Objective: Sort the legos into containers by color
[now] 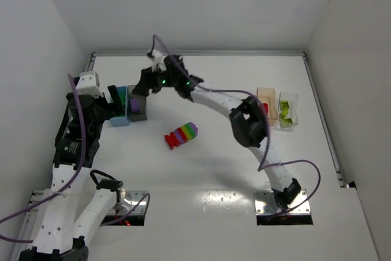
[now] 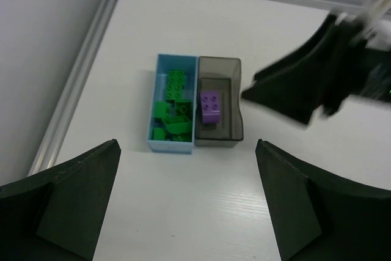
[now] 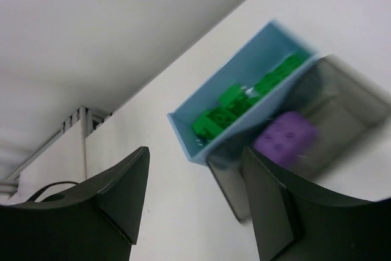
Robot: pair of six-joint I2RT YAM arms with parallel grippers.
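R gripper [image 3: 194, 203] partly open, empty, above grey bin [image 2: 237, 128] w/ purple brick [image 2: 211, 106] inside; L gripper [image 2: 187, 203] wide open, empty.

Left arm [image 1: 79, 132] folded upright, left gripper [image 2: 186, 146] tilted nearly sideways, its fingers [image 2: 79, 203] spread wide, right arm [image 1: 244, 120] extended far across to the left, right gripper [image 3: 195, 157] tilted downward, its fingers [image 3: 122, 194] parted, just right of and beyond the left fingers.
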